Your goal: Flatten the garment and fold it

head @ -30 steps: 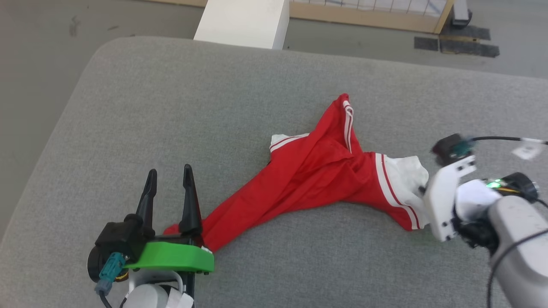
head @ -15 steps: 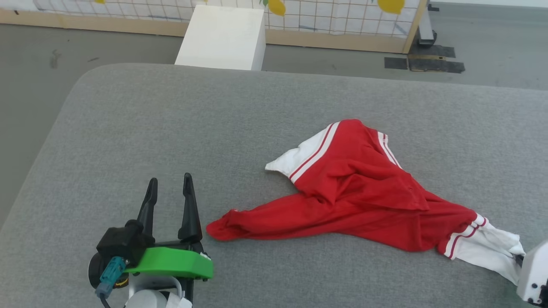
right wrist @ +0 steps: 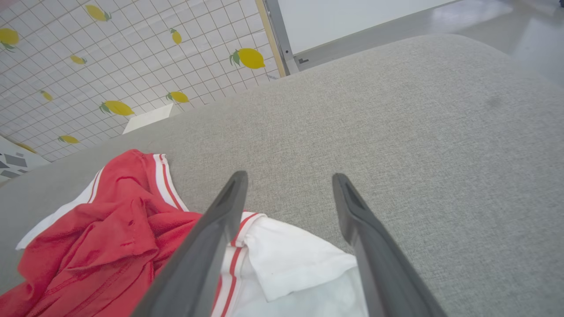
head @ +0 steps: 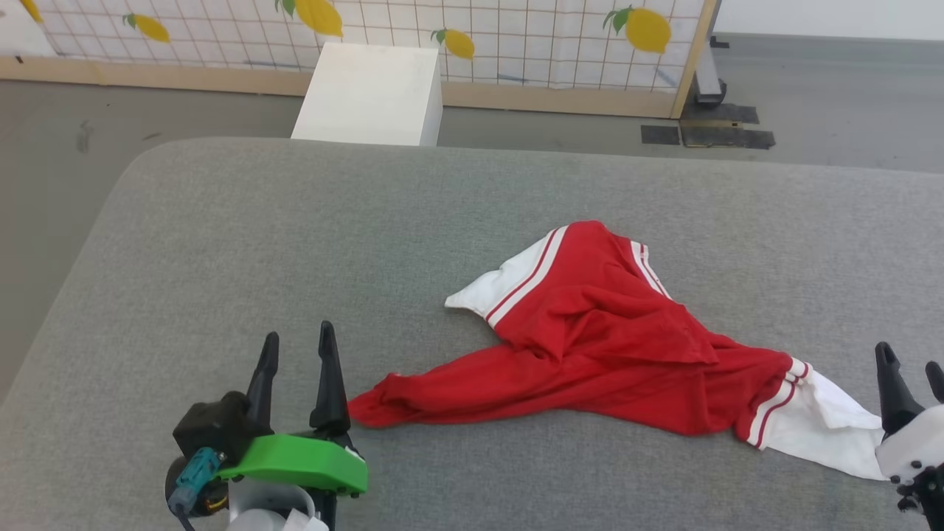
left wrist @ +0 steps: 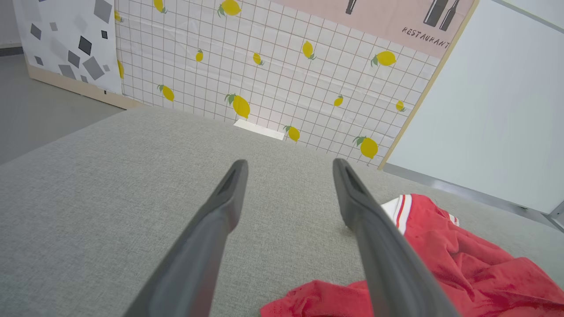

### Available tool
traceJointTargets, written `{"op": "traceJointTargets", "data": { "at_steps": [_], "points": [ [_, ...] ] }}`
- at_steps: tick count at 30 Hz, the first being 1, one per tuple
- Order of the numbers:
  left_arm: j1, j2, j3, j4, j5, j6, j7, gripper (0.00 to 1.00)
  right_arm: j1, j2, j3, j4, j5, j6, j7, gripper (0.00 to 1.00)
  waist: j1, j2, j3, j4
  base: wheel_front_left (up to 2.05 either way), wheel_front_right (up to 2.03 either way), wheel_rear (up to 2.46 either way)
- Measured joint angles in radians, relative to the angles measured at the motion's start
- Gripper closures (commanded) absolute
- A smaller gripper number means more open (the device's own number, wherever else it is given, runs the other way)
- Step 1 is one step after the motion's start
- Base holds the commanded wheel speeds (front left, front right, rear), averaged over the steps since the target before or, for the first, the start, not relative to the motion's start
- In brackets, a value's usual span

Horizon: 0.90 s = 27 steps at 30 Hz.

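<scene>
Head view: lower right corner cropping right gripper, two fingertips and pale mount showing. Garment lying bunched, folds covering much of own cloth. Left wrist view: dark finger overlapping garment's red end, bottom edge cutting rest. Right wrist view: dark finger crossing white sleeve. Far edge of grey padded surface hiding white box base.
</scene>
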Motion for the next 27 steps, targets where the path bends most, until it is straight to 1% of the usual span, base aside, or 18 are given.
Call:
{"op": "traceJointTargets", "data": {
  "at_steps": [2, 6, 9, 10, 13, 15, 16, 18, 21, 25, 27],
  "points": [
    [0.000, 0.000, -0.008, 0.019, -0.024, 0.008, 0.000, 0.00, 0.024, 0.018, -0.002, -0.029, 0.000, 0.000, -0.005, 0.00, 0.0000, 0.0000, -0.007, -0.007, 0.00, 0.00, 0.00],
    [-0.022, 0.000, -0.036, 0.061, -0.046, 0.019, 0.000, 0.00, 0.055, 0.033, 0.010, -0.064, -0.001, 0.000, -0.001, 0.00, 0.0000, 0.0000, -0.010, -0.027, 0.00, 0.00, 0.00],
    [-0.101, 0.000, -0.069, 0.118, -0.066, 0.040, 0.053, 0.00, 0.057, 0.036, 0.033, -0.090, -0.003, 0.000, 0.009, 0.00, 0.0000, 0.0000, -0.004, -0.050, 0.00, 0.00, 0.00],
    [-0.180, -0.001, -0.091, 0.151, -0.084, 0.046, 0.100, 0.00, 0.055, 0.039, 0.047, -0.102, -0.008, 0.000, 0.014, 0.00, 0.0000, 0.0000, 0.006, -0.063, 0.00, 0.00, 0.00],
    [-0.326, -0.001, -0.139, 0.230, -0.099, 0.065, 0.235, 0.00, 0.042, 0.040, 0.073, -0.114, -0.008, 0.000, 0.022, 0.00, 0.0000, 0.0000, 0.032, -0.081, 0.00, 0.00, 0.00],
    [-0.425, -0.002, -0.181, 0.307, -0.114, 0.083, 0.376, 0.00, 0.026, 0.041, 0.095, -0.119, -0.008, 0.000, 0.024, 0.00, 0.0000, 0.0000, 0.054, -0.094, 0.00, 0.00, 0.00],
    [-0.461, -0.002, -0.196, 0.334, -0.115, 0.091, 0.425, 0.00, 0.019, 0.041, 0.101, -0.121, -0.008, 0.000, 0.024, 0.00, 0.0000, 0.0000, 0.063, -0.099, 0.00, 0.00, 0.00],
    [-0.550, -0.002, -0.238, 0.412, -0.113, 0.105, 0.571, 0.00, 0.001, 0.039, 0.118, -0.123, -0.007, 0.000, 0.028, 0.00, 0.0000, 0.0000, 0.087, -0.113, 0.00, 0.00, 0.00],
    [-0.658, -0.004, -0.281, 0.505, -0.099, 0.123, 0.718, 0.00, -0.017, 0.033, 0.133, -0.124, -0.003, 0.000, 0.028, 0.00, 0.0000, 0.0000, 0.121, -0.133, 0.00, 0.00, 0.00],
    [-0.734, 0.001, -0.331, 0.610, -0.076, 0.127, 0.856, 0.00, -0.023, 0.022, 0.144, -0.120, 0.006, 0.000, 0.025, 0.00, 0.0002, 0.0000, 0.161, -0.161, 0.00, 0.00, 0.00],
    [-0.748, 0.007, -0.351, 0.645, -0.052, 0.127, 0.879, 0.00, -0.023, 0.015, 0.145, -0.116, 0.009, 0.000, 0.022, 0.00, 0.0002, 0.0000, 0.176, -0.172, 0.00, 0.00, 0.00]
  ]
}}
